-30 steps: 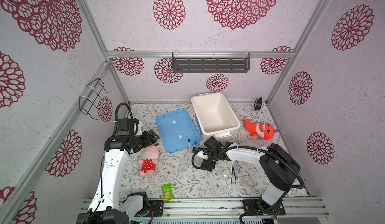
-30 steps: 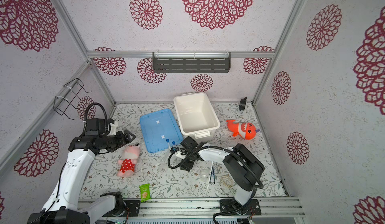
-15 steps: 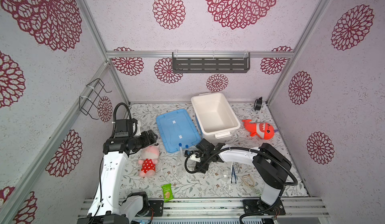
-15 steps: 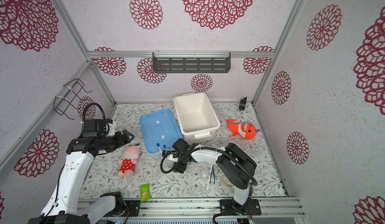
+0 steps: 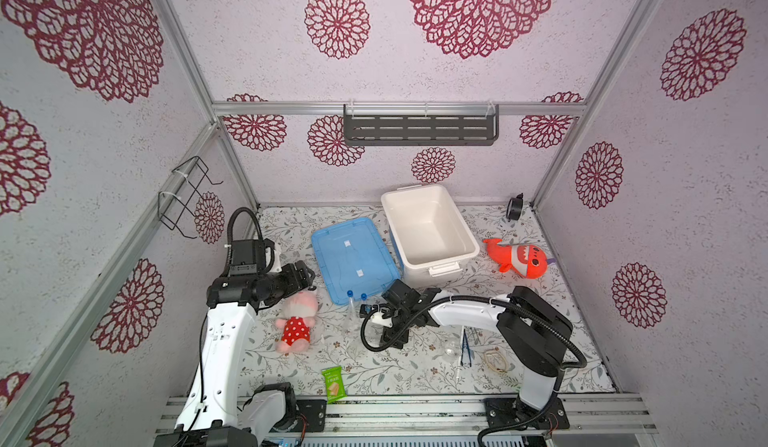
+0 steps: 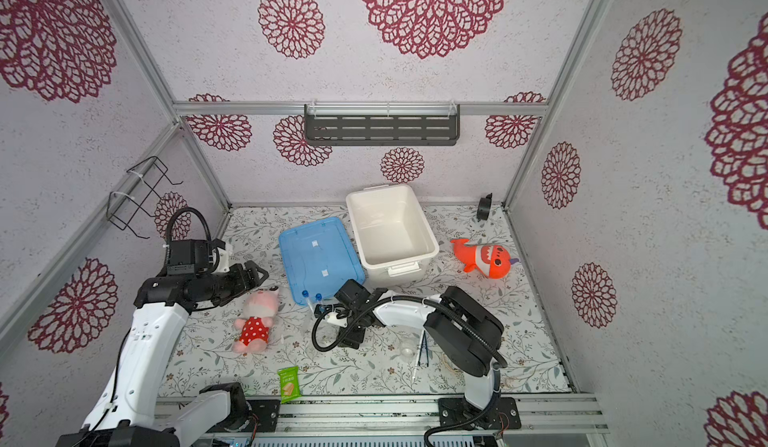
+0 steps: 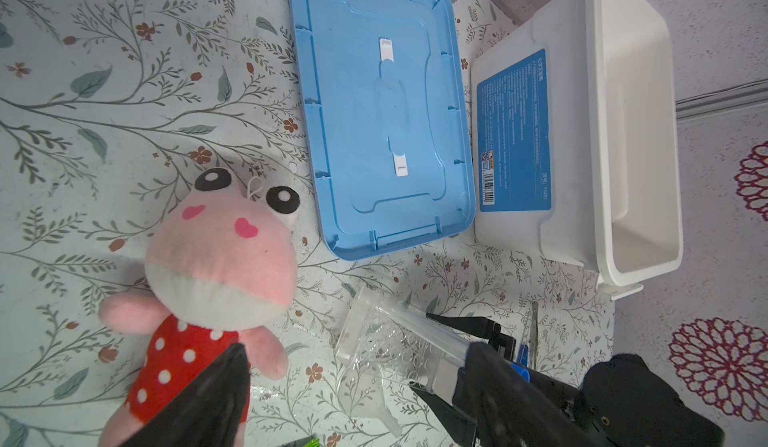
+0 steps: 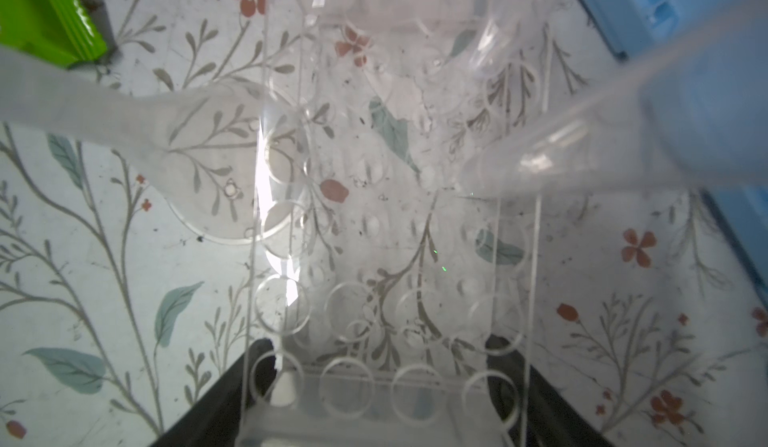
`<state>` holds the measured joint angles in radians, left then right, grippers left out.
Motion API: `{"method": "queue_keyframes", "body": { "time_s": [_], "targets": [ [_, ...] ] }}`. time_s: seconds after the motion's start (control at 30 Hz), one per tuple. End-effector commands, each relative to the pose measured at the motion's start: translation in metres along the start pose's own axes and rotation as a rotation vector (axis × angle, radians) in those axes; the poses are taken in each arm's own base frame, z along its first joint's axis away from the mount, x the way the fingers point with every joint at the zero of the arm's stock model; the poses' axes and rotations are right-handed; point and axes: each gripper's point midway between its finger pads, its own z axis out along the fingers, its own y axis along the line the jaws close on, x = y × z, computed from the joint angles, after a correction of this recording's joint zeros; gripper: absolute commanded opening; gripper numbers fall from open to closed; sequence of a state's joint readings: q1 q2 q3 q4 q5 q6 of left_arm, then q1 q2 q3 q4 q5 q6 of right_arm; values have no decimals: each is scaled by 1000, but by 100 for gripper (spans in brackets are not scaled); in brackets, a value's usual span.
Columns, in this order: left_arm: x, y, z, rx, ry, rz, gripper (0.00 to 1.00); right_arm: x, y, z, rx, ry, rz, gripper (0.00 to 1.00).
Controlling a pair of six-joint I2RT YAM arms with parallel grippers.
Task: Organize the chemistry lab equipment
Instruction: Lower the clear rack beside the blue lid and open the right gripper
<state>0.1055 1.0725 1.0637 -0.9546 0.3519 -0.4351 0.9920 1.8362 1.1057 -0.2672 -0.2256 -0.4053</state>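
While the right pincer [image 8: 378, 364] clamps a clear rack [image 7: 395, 341] beside the blue lid [image 5: 353, 258], left pincer [image 5: 306, 275] gapes over pink plush [image 5: 297, 320].

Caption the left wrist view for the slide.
Open left fingers over a pink plush frog toy; right fingers clamp a clear plastic tube rack near the blue plastic lid and white plastic bin.

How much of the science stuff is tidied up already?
Hardly any yet. Done: the white box is open, its blue lid lying beside it, but nothing is inside. In hand: the right pincer grips the clear tube rack holding two blue-capped tubes. Left: the tweezers and a small clear flask lie loose on the table; the left pincer is open and empty.
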Motion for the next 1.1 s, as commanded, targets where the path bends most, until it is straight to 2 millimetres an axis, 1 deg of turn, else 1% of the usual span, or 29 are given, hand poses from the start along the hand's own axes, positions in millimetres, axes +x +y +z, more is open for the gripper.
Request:
{"method": "queue_keyframes", "body": {
  "time_s": [0.0,0.13,0.47,0.5,0.53,0.6,0.67,0.8,0.9,1.07],
  "targets": [
    [-2,2,-2,-1,-24,0,85,-9,4,-6,-19,-13,-33,77],
    [-2,1,-4,3,-31,3,85,-10,4,-10,-14,-19,-36,82],
    [-4,-3,-8,15,-33,6,85,-13,3,-23,15,-43,-38,86],
    [-5,-3,-8,15,-35,7,86,-13,3,-26,22,-47,-34,97],
    [-5,-3,-9,14,-36,8,85,-13,3,-29,25,-50,-24,99],
    [-6,-4,-10,16,-39,3,85,-14,5,-34,24,-63,-15,99],
    [-7,-4,-11,13,-46,-10,85,-14,6,-40,27,-80,-7,99],
    [-14,-10,-16,35,-75,-21,85,-12,10,-54,41,-105,2,99],
    [-18,-13,-20,38,-84,-22,85,-11,10,-69,69,-121,30,99],
    [-23,-12,-23,24,-101,-44,85,-10,10,-101,109,-109,108,99]
  ]
}}
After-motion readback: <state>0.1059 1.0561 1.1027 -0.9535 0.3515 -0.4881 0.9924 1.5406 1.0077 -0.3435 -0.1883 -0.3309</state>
